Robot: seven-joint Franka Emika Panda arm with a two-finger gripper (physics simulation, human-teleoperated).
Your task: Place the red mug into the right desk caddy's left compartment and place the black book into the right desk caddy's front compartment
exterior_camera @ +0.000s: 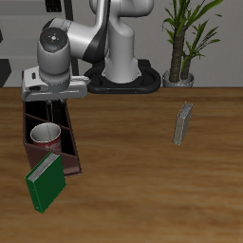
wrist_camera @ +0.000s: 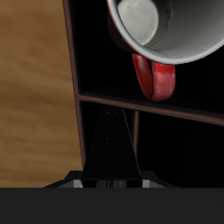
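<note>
- The red mug (exterior_camera: 43, 135) stood upright inside the right desk caddy (exterior_camera: 72, 161), in the mug-wide left compartment (exterior_camera: 59, 144) — its share of the task looked done. In the wrist view its pale inside and its red handle (wrist_camera: 156, 77) showed against the dark caddy floor.
- The black book could not be picked out with certainty in either view. If it lay in a dark section under the arm, it was hidden; I could not say where it was.
- By judgement, a small thick hardcover would be stiff, fairly light and hard to damage. Its cover might be slick, so a hold across the thickness near the middle would suit it best.
- The pincer (exterior_camera: 55, 95) hung low over the caddy, just behind the mug. Its fingers were not plainly shown in either view — I could not tell whether it was released or clenched.
- A green book (exterior_camera: 45, 181) stood upright just in front of the caddy.
- A thin grey book (exterior_camera: 182, 123) stood well apart on the desk (exterior_camera: 142, 190).
- A potted plant (exterior_camera: 180, 38) stood at the back.
</note>
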